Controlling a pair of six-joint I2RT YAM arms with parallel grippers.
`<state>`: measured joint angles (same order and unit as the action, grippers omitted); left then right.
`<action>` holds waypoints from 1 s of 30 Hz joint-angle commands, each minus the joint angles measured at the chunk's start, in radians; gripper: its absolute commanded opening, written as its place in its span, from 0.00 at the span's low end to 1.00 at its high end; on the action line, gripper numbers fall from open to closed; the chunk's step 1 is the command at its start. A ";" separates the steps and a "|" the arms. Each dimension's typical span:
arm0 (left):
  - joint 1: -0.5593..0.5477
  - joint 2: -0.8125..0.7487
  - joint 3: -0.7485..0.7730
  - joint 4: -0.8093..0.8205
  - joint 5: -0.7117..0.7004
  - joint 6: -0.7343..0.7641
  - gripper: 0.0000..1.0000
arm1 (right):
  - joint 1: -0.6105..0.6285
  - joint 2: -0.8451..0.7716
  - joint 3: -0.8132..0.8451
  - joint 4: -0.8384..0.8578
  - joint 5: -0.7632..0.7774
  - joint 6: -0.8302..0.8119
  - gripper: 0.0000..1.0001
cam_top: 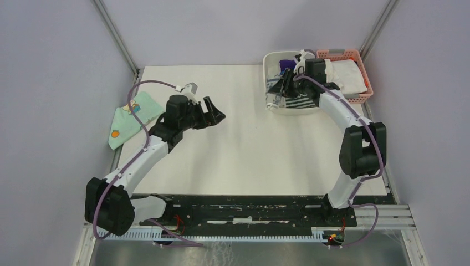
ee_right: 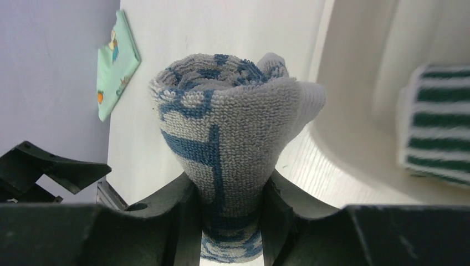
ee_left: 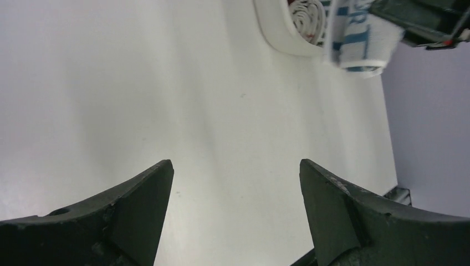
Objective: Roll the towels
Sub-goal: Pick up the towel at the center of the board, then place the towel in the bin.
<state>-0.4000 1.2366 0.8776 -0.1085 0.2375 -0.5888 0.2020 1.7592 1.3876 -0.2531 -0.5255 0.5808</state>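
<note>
The blue-grey towel (ee_right: 233, 127) is rolled into 1 tight cylinder. Its spiral end shows on top and blue lettering on a pale band runs down its side. It is pinched between the fingers of the right gripper (ee_right: 230, 191). The green-and-white striped towel (ee_right: 438, 124) lies inside the white tub (ee_right: 354, 83), at 3 o'clock of the roll. Both sit at 1 o'clock on the table.

On the white table (cam_top: 244, 155), a white plastic tub (cam_top: 275, 58) sits at one o'clock, with a pink plastic basket (cam_top: 346, 54) just right of it. A green-and-white striped towel (cam_top: 302, 102) lies in the tub. A blue-grey rolled towel (ee_right: 227, 133) stands between the right gripper (ee_right: 230, 180) fingers at the tub's eight-o'clock rim. A mint-green cartoon cloth (cam_top: 130, 119) lies at nine o'clock.
</note>
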 commanded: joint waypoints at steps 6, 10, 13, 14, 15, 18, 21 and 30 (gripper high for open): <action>0.168 -0.104 0.067 -0.267 -0.106 0.235 0.92 | -0.101 0.218 0.325 -0.011 -0.121 -0.044 0.36; 0.178 -0.102 0.042 -0.258 -0.144 0.253 0.92 | -0.102 0.331 0.420 -0.032 -0.121 -0.050 0.36; 0.183 -0.100 0.028 -0.246 -0.143 0.254 0.92 | -0.103 0.406 0.453 -0.011 -0.123 -0.033 0.36; 0.184 -0.099 0.024 -0.243 -0.141 0.254 0.92 | -0.103 0.430 0.465 -0.010 -0.120 -0.031 0.36; 0.185 -0.098 0.022 -0.241 -0.139 0.254 0.92 | -0.103 0.450 0.479 -0.017 -0.116 -0.032 0.36; 0.186 -0.094 0.016 -0.240 -0.138 0.256 0.92 | -0.102 0.500 0.525 -0.068 -0.061 -0.070 0.36; 0.187 -0.091 0.011 -0.240 -0.131 0.256 0.91 | -0.101 0.551 0.572 -0.136 0.013 -0.112 0.37; 0.188 -0.074 0.009 -0.244 -0.120 0.260 0.90 | -0.082 0.683 0.756 -0.420 0.199 -0.241 0.38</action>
<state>-0.2188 1.1534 0.8886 -0.3668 0.1074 -0.3794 0.1101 2.3966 2.0396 -0.5167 -0.4656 0.4431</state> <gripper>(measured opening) 0.906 0.417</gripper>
